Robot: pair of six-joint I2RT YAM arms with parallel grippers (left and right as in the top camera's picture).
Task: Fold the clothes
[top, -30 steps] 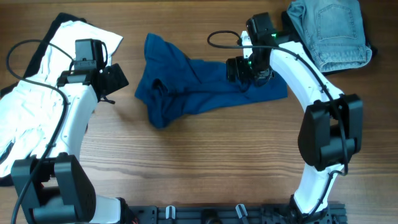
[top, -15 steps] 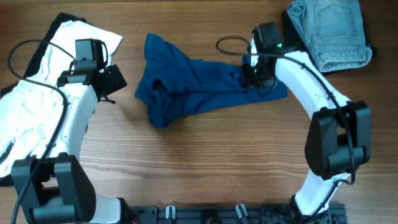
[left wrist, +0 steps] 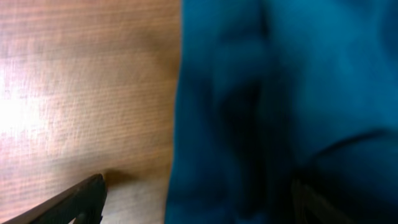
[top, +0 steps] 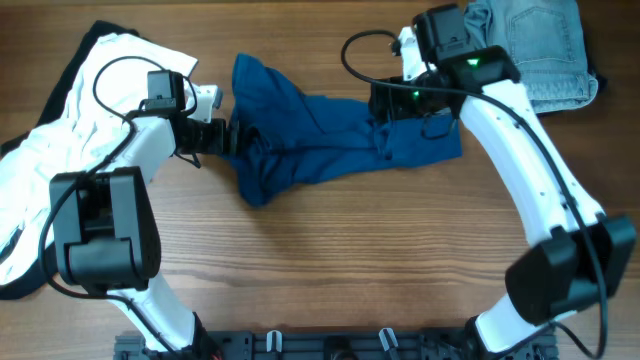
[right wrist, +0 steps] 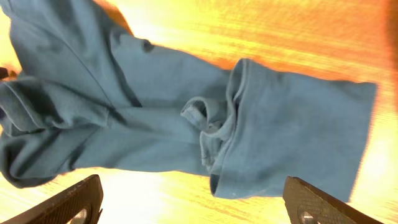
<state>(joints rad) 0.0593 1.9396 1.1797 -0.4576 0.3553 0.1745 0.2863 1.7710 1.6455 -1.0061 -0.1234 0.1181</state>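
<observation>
Lying crumpled, blue shirt [top: 320, 140] between both arms

You have a deep blue shirt [top: 320, 140] crumpled on a brown wood-grain table [top: 330, 260]; your left wrist view shows its cloth [left wrist: 280, 106] as a darker teal-blue, and your right wrist view shows it [right wrist: 186, 118] as a paler, dusty blue over wood glowing orange-yellow. A white garment [top: 45, 175] with black edging lies far left. Light-wash blue jeans [top: 535, 50] sit top right. Your arms are white with black joints
</observation>
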